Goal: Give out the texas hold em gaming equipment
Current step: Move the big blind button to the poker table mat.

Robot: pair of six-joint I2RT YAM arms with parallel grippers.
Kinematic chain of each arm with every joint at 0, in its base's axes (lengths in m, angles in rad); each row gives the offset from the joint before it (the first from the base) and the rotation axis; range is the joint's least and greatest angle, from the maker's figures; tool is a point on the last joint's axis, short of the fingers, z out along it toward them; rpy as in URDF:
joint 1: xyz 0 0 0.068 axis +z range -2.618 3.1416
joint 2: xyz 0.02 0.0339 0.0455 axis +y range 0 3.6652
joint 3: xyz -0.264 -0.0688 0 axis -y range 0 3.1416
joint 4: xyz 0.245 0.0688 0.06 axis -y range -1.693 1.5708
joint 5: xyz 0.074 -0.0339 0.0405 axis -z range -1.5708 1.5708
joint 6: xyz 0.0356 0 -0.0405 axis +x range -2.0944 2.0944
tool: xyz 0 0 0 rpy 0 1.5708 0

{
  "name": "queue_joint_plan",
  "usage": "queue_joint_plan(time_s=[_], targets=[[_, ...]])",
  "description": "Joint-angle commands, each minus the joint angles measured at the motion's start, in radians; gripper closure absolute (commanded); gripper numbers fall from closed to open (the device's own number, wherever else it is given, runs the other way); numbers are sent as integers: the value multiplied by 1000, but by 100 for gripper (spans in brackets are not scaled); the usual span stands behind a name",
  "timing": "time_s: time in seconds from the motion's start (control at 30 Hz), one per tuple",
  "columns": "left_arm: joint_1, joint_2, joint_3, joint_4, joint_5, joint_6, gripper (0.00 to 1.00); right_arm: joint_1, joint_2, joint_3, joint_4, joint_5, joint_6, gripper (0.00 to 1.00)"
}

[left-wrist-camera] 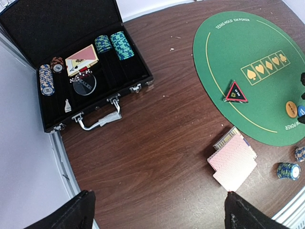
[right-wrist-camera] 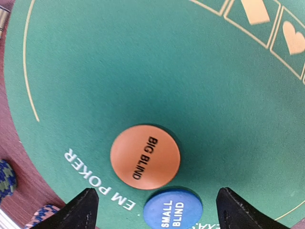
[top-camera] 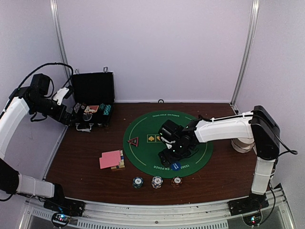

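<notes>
Right wrist view: the right tool (right-wrist-camera: 157, 212) hangs spread above the orange BIG BLIND disc (right-wrist-camera: 145, 156) and blue SMALL BLIND disc (right-wrist-camera: 172, 210). They lie just beside each other near the edge of the green mat (right-wrist-camera: 143, 71), likely marking seats. Near the black case (left-wrist-camera: 71, 62), the left tool (left-wrist-camera: 159, 214) is spread and empty.

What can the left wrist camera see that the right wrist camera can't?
Only left wrist: the open black case with chip stacks, the pink cards and the triangle marker. Only right wrist: the words BIG BLIND and SMALL BLIND, readable up close. Both: the green mat, the orange disc and the blue disc.
</notes>
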Motion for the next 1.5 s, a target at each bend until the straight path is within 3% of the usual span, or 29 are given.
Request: queue_joint_plan(time_s=[0.0, 0.33, 0.57, 0.83, 0.97, 1.47], targets=[[6, -13, 28, 0, 15, 20, 3, 10, 35, 60, 10, -7, -15, 12], [6, -22, 23, 1, 9, 31, 2, 13, 88, 94, 2, -12, -12, 26], [6, -21, 20, -15, 21, 46, 3, 14, 85, 55, 8, -31, -6, 27], [6, -29, 20, -38, 35, 57, 2, 16, 93, 39, -5, 23, -4, 38], [6, -33, 20, -47, 35, 65, 2, 14, 110, 79, -12, 66, -9, 48], [6, -42, 20, -62, 31, 87, 2, -109, 244, 262, 6, 109, -35, 59]])
